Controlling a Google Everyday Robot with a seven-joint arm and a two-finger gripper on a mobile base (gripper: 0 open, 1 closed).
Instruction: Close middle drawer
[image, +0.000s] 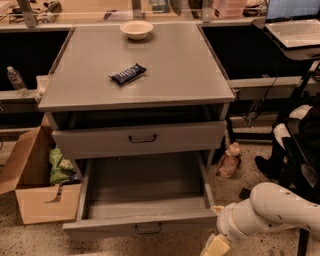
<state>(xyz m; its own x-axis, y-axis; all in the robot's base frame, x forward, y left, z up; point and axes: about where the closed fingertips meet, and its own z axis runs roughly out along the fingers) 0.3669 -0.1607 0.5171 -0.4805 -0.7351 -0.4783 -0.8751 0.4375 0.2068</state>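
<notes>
Middle drawer (140, 223) pulled far out, gripper (215, 246) low by its right front corner.

I have the gripper at the bottom edge of my view, just beside the right end of the drawer's low front panel. I judge that keeps it placed to swing in front and push the panel back in. Whether it is spread or closed I cannot tell. The drawer looks empty, under the taller drawer (140, 140); a snack bar (128, 74) lies on the desk (170, 65) above.

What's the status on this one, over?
Gripper low, by the drawer front's right corner. Middle drawer wide open. Nothing seen blocking it.
</notes>
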